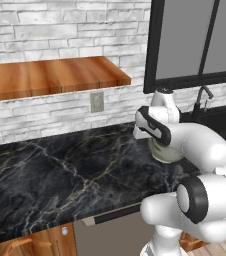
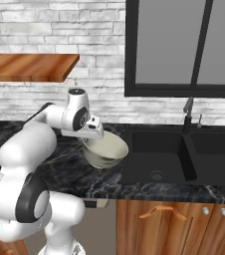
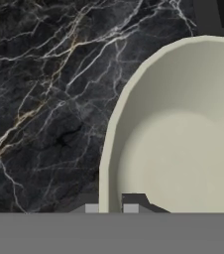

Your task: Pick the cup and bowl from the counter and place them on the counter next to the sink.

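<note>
Bowl (image 2: 104,150): cream, tilted, lifted just off the counter (image 2: 79,172) near its sink-side edge, beside the sink (image 2: 157,155). Gripper (image 3: 110,207): pinched on the bowl's rim. Step: carrying. Next, likely: lower level onto marble short of the basin, then release.

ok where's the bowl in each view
Left base view: the bowl sits right of centre, mostly hidden behind the arm.
Right base view: centre-left, tilted, under the gripper, just left of the sink.
Hand view: right half, its rim pinched between the fingertips.
Shared landmark: the black marble counter.
</note>
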Motion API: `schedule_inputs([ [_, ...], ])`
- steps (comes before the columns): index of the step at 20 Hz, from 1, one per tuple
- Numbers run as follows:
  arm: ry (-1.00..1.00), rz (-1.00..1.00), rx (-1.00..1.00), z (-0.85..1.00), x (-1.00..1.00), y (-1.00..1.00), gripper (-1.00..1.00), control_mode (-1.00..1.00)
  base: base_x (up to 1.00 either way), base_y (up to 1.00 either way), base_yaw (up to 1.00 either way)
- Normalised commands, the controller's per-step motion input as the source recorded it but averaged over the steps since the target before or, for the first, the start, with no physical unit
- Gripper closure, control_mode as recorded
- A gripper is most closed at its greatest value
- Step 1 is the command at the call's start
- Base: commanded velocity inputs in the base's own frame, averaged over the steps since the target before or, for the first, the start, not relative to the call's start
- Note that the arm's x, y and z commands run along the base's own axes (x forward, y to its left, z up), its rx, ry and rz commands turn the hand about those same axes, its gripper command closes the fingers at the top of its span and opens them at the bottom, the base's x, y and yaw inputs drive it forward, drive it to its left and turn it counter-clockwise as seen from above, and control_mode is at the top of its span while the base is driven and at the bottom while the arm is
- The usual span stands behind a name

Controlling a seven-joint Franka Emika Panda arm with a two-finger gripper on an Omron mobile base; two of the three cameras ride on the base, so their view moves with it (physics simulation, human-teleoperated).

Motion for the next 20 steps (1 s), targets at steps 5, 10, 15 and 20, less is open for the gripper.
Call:
schedule_inputs([
  [5, 0.0, 0.0, 0.0, -0.22, 0.14, -0.01, 1.0, -1.0, 0.0, 0.0, 0.0],
  [10, 0.0, 0.0, 0.0, -0.22, 0.04, 0.0, 1.0, -1.0, 0.0, 0.0, 0.0],
  [15, 0.01, 0.0, -0.01, -0.27, 0.0, -0.04, 1.0, -1.0, 0.0, 0.0, 0.0],
  [20, 0.01, 0.0, -0.06, -0.16, 0.0, -0.21, 1.0, -1.0, 0.0, 0.0, 0.0],
])
